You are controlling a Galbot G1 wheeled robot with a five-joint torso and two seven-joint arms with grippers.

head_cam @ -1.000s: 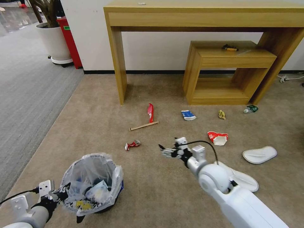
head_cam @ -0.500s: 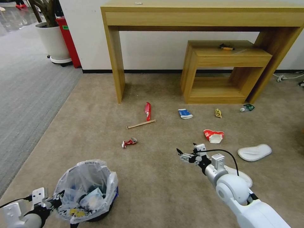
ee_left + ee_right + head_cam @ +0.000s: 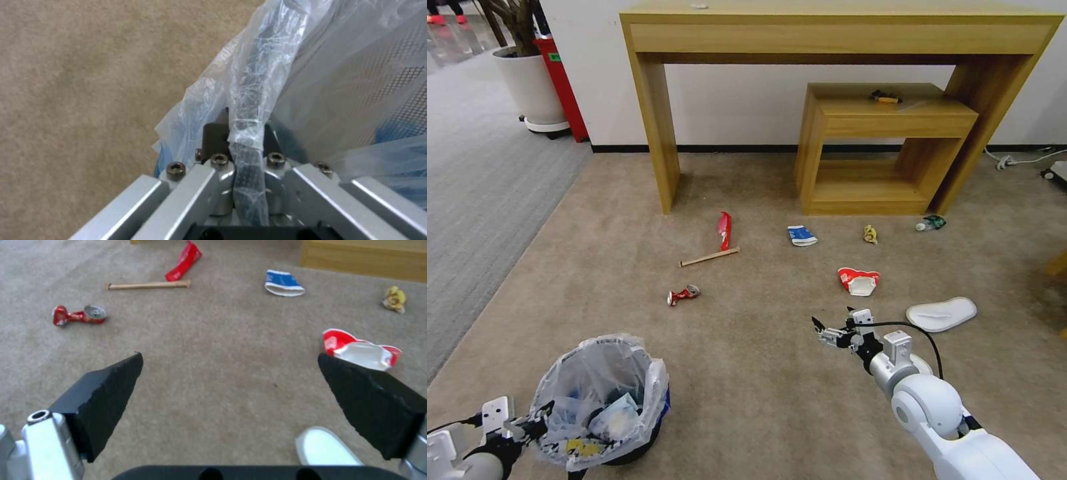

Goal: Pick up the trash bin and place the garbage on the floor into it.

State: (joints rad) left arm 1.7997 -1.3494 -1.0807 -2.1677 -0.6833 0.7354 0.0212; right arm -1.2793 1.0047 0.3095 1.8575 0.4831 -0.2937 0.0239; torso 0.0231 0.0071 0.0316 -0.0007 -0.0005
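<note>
Two grippers are at work. The left gripper [image 3: 537,419] sits low at the robot's left, its jaws clamped on the rim of the bin [image 3: 647,407], pinching the clear bag [image 3: 249,96] against the black mesh wall, as the left wrist view shows up close. The right gripper [image 3: 826,331] hangs over bare carpet ahead of the robot's right side, jaws spread wide and empty, pads [image 3: 106,396] far apart in the right wrist view.

Outward from the right gripper, the nearest litter is a white slipper [image 3: 322,448] just beneath and behind it, with the red-white cup [image 3: 859,280] a little ahead. A second slipper [image 3: 942,313] lies further to the right. To the left lie the can [image 3: 683,294], the stick [image 3: 709,257] and the red wrapper [image 3: 724,229], whose lower end reaches close to the stick. Farther off, near the low shelf [image 3: 887,120], are the carton [image 3: 801,235], the yellow wrapper [image 3: 870,234] and the green bottle [image 3: 932,222].

Judging by this, the bin is already in hand and holds some refuse, so the first part looks done. Most of the garbage remains on the floor, nine pieces by count, so the collecting is at an early stage
</note>
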